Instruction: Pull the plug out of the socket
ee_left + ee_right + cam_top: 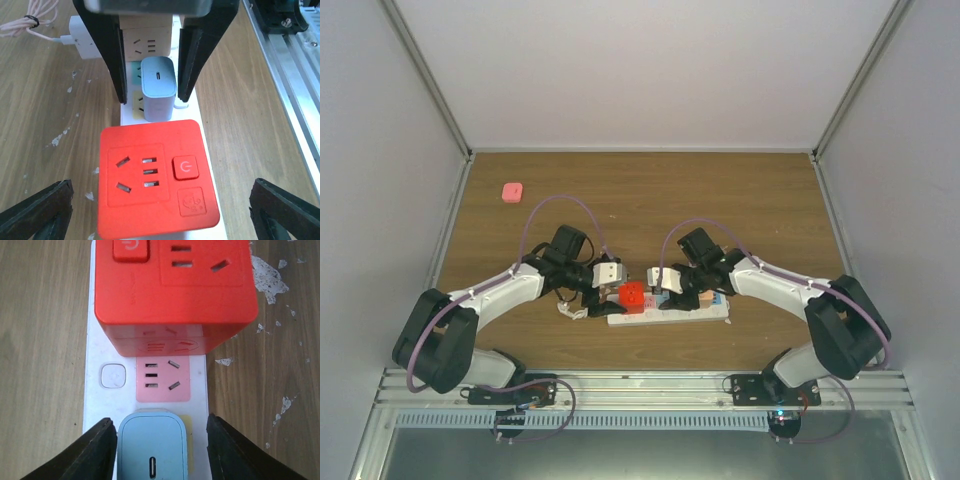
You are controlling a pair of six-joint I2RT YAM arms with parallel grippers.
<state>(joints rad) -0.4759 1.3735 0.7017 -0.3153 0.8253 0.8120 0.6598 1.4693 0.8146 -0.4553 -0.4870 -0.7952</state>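
around blue plug [152,452], right tool [160,432]

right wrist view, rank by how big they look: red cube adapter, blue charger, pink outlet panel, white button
1. red cube adapter
2. blue charger, but it sits nearer the camera and is cut off at the bottom edge, so its lead over the panel is unsure
3. pink outlet panel
4. white button
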